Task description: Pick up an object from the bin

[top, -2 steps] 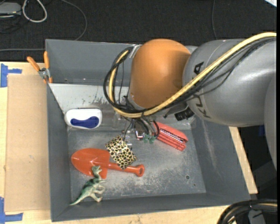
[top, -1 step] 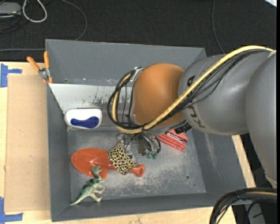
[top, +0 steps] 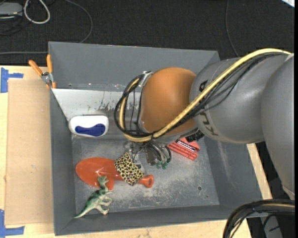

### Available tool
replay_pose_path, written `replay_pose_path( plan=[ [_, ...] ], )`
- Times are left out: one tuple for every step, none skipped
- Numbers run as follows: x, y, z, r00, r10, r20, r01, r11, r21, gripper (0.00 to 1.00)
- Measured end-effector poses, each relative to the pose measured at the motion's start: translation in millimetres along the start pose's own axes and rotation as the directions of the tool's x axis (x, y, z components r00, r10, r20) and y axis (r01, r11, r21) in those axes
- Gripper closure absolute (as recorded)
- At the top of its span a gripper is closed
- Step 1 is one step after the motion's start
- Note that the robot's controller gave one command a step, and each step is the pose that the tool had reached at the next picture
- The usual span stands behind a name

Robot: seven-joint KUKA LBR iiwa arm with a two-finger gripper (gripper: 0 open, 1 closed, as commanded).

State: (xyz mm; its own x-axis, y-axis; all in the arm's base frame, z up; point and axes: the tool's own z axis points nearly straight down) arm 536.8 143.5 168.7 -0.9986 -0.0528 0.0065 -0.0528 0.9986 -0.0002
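My gripper [top: 152, 155] hangs low over the middle of the bin, just below the arm's orange cover. Right beside it, to its lower left, lies a leopard-print piece [top: 129, 169], which rests on the handle of an orange paddle [top: 93, 170]. Whether the gripper touches the leopard-print piece I cannot tell. A red flat packet [top: 183, 149] lies close on the gripper's right, partly hidden by the arm.
A green toy dinosaur [top: 96, 201] lies near the bin's front left corner. A white thing with a blue oval face [top: 89, 125] sits against the back left wall. The arm and its cables cover the bin's right and back.
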Motion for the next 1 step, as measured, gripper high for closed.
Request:
replay_pose_path(
  plan=[
    [2.7, 2.7, -0.4, 1.0, -0.017, -0.001, 0.017, 1.0, 0.001, 1.0]
  ],
)
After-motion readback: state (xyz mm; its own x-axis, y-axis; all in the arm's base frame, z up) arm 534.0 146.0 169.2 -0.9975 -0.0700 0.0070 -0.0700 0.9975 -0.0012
